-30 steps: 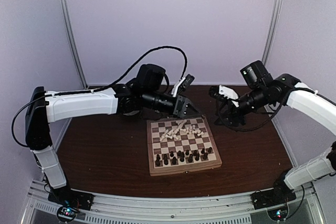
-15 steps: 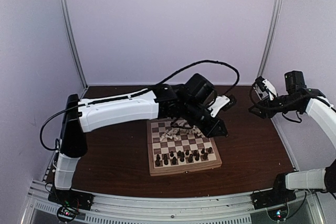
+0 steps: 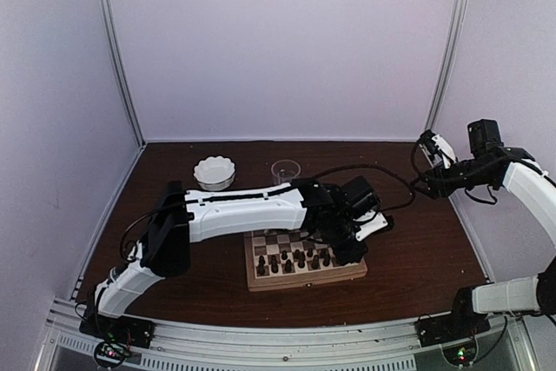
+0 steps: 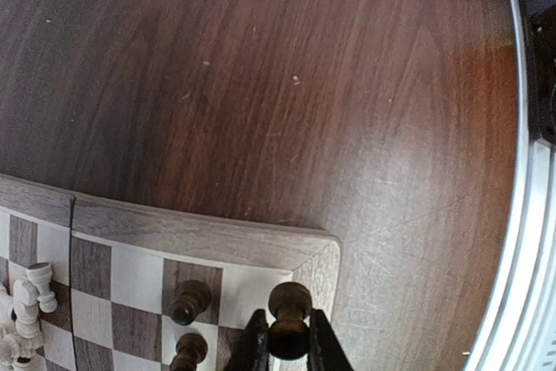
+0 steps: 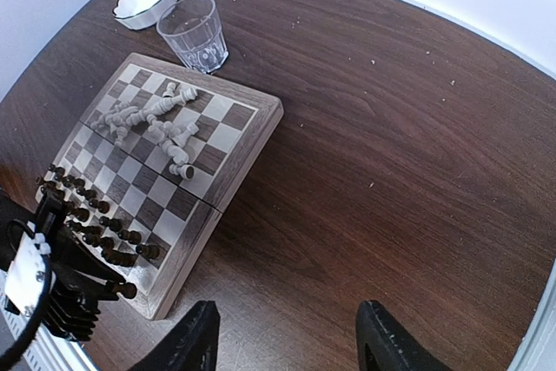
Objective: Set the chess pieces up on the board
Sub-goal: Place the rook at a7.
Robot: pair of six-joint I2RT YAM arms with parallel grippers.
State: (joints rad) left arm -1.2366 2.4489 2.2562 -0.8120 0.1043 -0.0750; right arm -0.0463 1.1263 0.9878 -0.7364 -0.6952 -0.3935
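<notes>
1 dark piece (image 4: 289, 300) sits clamped in the left tool (image 4: 287, 338) over 1 board (image 4: 200, 236); right tool (image 5: 287, 336) gapes.

No text, label, brand, number or sign can be read anywhere in these views

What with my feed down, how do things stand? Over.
Left gripper shut on dark piece at board corner. Right gripper open, empty, aside. White pieces lie heaped. Nothing blocking.

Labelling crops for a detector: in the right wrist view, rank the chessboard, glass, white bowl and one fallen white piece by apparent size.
1. chessboard
2. glass and white bowl: near alike, glass nearer, so unranked
3. fallen white piece
</notes>
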